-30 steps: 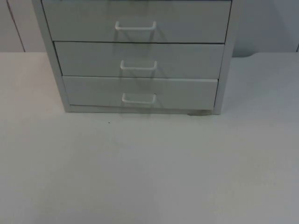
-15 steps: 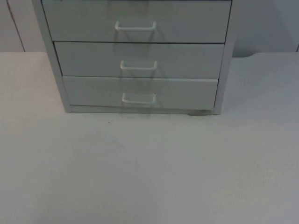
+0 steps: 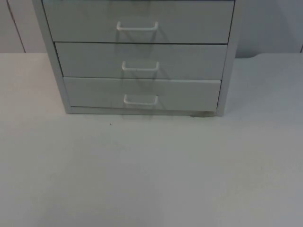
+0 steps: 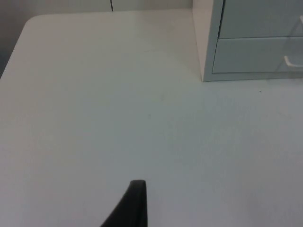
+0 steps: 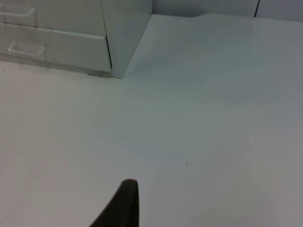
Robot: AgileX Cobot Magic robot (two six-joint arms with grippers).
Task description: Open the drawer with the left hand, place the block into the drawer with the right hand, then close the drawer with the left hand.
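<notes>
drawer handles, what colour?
White handles on pale grey drawers; clearest in the top view.

White bench (image 3: 151, 179), with a grey 3-drawer cabinet (image 3: 142, 56) standing directly on it toward the far edge.

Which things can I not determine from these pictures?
- White three-drawer cabinet: the top view's upper edge cuts off its top; the drawers look shut, so their contents are hidden.
- Left end effector: the left wrist view shows one black fingertip, so open or shut is unclear.
- Right end effector: likewise in the right wrist view.
</notes>
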